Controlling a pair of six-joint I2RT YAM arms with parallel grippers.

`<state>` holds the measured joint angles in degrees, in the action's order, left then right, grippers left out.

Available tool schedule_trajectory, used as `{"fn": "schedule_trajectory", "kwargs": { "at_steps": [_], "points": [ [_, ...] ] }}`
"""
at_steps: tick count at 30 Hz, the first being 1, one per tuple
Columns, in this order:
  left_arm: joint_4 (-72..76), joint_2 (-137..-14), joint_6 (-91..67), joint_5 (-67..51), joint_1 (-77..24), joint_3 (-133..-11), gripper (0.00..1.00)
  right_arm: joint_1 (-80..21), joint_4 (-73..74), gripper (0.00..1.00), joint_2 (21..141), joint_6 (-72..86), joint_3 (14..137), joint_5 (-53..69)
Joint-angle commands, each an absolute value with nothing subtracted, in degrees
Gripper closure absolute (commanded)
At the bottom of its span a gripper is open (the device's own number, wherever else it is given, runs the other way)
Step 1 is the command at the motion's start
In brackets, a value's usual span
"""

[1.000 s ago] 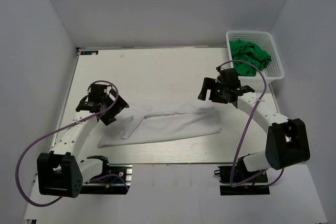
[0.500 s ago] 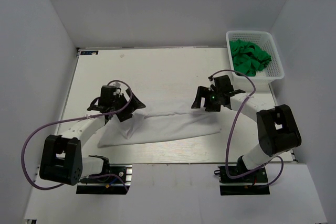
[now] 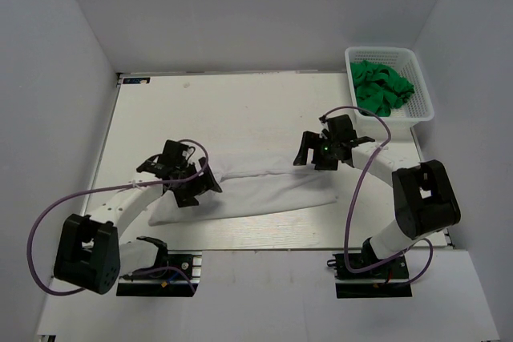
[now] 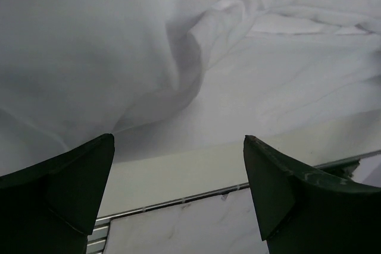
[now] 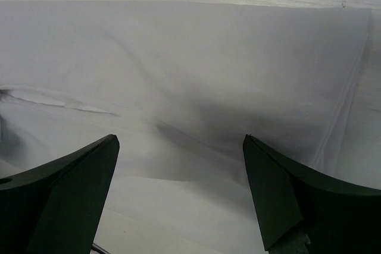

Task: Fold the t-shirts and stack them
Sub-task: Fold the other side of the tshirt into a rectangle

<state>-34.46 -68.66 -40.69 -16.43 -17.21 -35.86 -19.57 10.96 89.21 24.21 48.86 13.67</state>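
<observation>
Two claws of mine are spread wide and grip nothing. My left claw (image 3: pixel 195 187) is over the left end of the white shirt (image 3: pixel 268 186). My right claw (image 3: pixel 309 152) is over its far right edge. It lies long on the bench (image 3: pixel 224 110). Green shirts (image 3: pixel 381 87) fill the basket (image 3: pixel 426 106).

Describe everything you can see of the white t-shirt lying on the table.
The white t-shirt is plain, thin, soft-looking cloth with no print. It lies on the table near the front edge, apparently folded into a long band running left to right. Its right part is smooth with a straight edge. Its left end is rumpled, with a raised fold. The left gripper and right gripper, both open, hover at its ends; contact cannot be told.
</observation>
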Motion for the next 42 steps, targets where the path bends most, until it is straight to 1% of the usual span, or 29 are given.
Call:
{"fn": "schedule_trajectory", "kwargs": {
  "at_steps": [1, 2, 5, 7, 9, 13, 15, 24, 31, 35, 38, 41, 42],
  "points": [
    [-44.03, -65.39, -38.85, -6.53, -17.23, -43.05, 0.01, -19.6, 12.22, 0.1, 86.58, 23.64, 49.75, 12.57],
    [-44.03, -64.69, -39.37, -5.81, -17.23, -45.76, 0.01, -19.6, 11.96, 0.1, 86.75, 23.38, 49.75, 12.48],
    [-40.36, -62.76, -39.38, -4.49, -17.23, -47.64, 0.0, -19.51, 12.31, 0.1, 86.14, 23.12, 50.27, 12.48],
    [-32.46, -62.14, -38.33, -5.7, -17.23, -46.15, 0.0, -19.6, 12.22, 0.1, 85.96, 22.94, 50.36, 12.31],
    [-27.19, -66.5, -36.57, -7.03, -17.23, -45.44, 0.0, -19.51, 12.39, 0.1, 86.04, 22.77, 50.8, 12.3],
    [-29.17, -74.86, -35.95, -7.56, -17.23, -49.56, 0.0, -19.6, 13.54, 0.1, 85.87, 22.24, 51.33, 11.78],
    [-27.27, -78.3, -34.63, -7.56, -17.23, -49.57, 0.0, -19.51, 13.1, 0.1, 85.43, 22.32, 51.07, 11.6],
    [-15.3, -78.14, -36.21, -19.06, -18.28, -42.37, 0.0, -19.51, 13.18, 0.1, 85.69, 22.59, 50.45, 11.6],
    [-15.21, -80.16, -36.74, -20.48, -19.95, -42.36, 0.0, -19.51, 13.36, 0.1, 86.4, 22.94, 50.54, 11.69],
    [-11.53, -80.16, -37.27, -23.54, -21.62, -41.84, 0.0, -19.42, 12.83, 0.1, 86.57, 22.94, 50.36, 12.04],
    [-11.51, -80.16, -37.27, -24.08, -23.02, -42.53, 0.0, -19.42, 12.92, 0.1, 87.01, 23.12, 50.27, 12.3],
    [-14.14, -82.96, -36.12, -22.86, -24.34, -44.64, 0.0, -19.42, 13.18, 0.1, 87.28, 22.85, 50.45, 12.39],
    [-17.28, -82.97, -35.43, -21.63, -24.35, -45.26, 0.0, -19.51, 13.18, 0.1, 86.93, 23.03, 50.54, 12.22]
  ]
}}
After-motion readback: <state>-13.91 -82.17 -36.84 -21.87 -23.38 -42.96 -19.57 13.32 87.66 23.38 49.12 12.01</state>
